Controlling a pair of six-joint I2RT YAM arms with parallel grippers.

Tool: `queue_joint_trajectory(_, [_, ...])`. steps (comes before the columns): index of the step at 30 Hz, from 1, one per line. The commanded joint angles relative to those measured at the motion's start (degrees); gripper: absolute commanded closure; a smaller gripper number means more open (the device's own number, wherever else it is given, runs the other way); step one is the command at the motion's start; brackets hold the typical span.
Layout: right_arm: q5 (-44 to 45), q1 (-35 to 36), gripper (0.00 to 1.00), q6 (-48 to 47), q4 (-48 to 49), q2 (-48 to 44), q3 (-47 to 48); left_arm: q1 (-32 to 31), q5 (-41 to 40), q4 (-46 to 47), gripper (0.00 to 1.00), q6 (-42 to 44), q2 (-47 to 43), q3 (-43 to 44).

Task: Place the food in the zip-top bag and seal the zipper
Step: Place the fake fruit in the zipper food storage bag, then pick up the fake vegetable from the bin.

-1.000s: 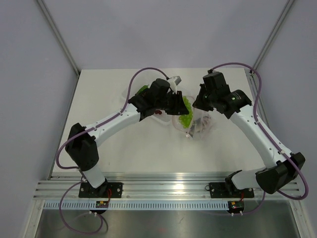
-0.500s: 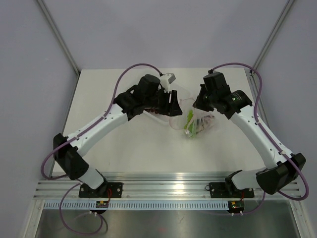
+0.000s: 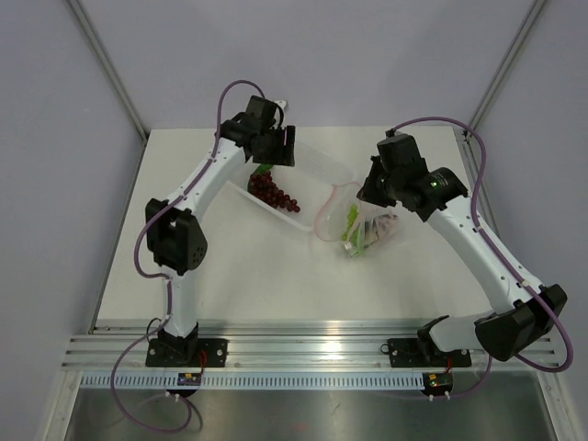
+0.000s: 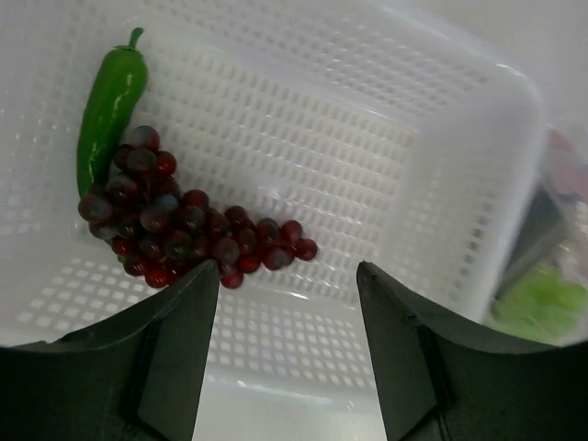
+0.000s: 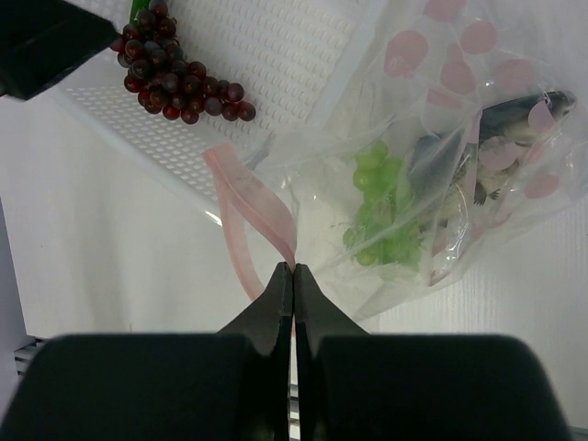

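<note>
Holding green grapes and fish [image 5: 514, 115], the unsealed bag [image 5: 441, 184] is pinched at its zipper [image 5: 234, 207] by the right gripper [image 5: 292, 276]; grapes [image 4: 184, 225] and chili [image 4: 108, 106], at ten o'clock, await the part-open left gripper [image 4: 287, 276].

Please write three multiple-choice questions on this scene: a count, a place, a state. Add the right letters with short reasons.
1. Food items inside the crinkly clear plastic zip-top bag? A two B none C four
2. Where is the dark red grape bunch? A in the bag B in the white perforated plastic tray C on the table
3. The right gripper is: A wide open B holding the grapes C shut on the pink zipper strip
1 A: green grape bunch and grey fish show inside. 2 B: beside the green chili pepper. 3 C: closed jaws pinch the strip.
</note>
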Motion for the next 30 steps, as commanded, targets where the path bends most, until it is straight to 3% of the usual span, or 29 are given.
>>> queue_joint_trajectory(1, [-1.51, -0.3, 1.0, -0.37, 2.93, -0.7, 0.11, 0.47, -8.63, -6.32, 0.36, 4.28, 8.12, 9.5])
queue_joint_trajectory(7, [-2.66, -0.39, 1.0, -0.55, 3.9, 0.7, -0.16, 1.0, -16.27, -4.48, 0.35, 9.46, 17.19, 16.45])
queue_joint_trajectory(18, [-4.15, -0.3, 1.0, -1.34, 4.78, 3.96, 0.46, 1.17, -25.77, 9.74, 0.42, 14.65, 24.41, 15.41])
queue_joint_trajectory(24, [-4.68, -0.3, 1.0, -1.6, 5.13, 5.19, 0.28, 1.7, -26.3, 10.91, 0.42, 17.2, 30.73, 20.76])
queue_joint_trajectory(30, [-5.03, -0.39, 1.0, -2.04, 5.3, 6.68, 0.9, 1.96, -26.39, 11.08, 0.41, 16.15, 32.85, 19.28])
